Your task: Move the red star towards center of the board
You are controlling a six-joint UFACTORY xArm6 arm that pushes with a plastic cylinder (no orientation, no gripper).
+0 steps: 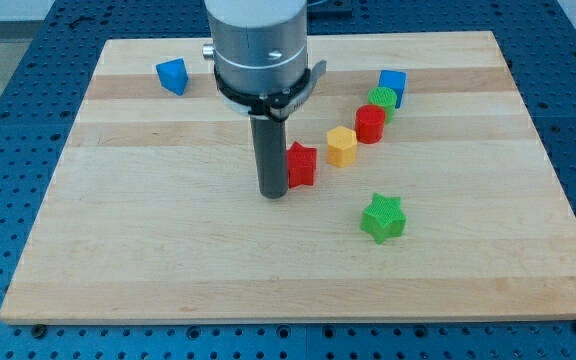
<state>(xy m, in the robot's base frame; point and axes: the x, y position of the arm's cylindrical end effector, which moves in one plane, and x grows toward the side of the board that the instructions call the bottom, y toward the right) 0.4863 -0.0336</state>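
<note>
The red star (302, 165) lies near the middle of the wooden board (168, 250), partly hidden by my rod on its left side. My tip (272, 194) rests on the board just left of the red star, touching or nearly touching it. A yellow hexagon block (341, 146) sits just to the star's upper right.
A red cylinder (370, 124), a green block (383, 101) and a blue cube (392, 83) run in a diagonal line towards the view's upper right. A green star (382, 218) lies lower right of the tip. A blue block (172, 76) sits at the upper left.
</note>
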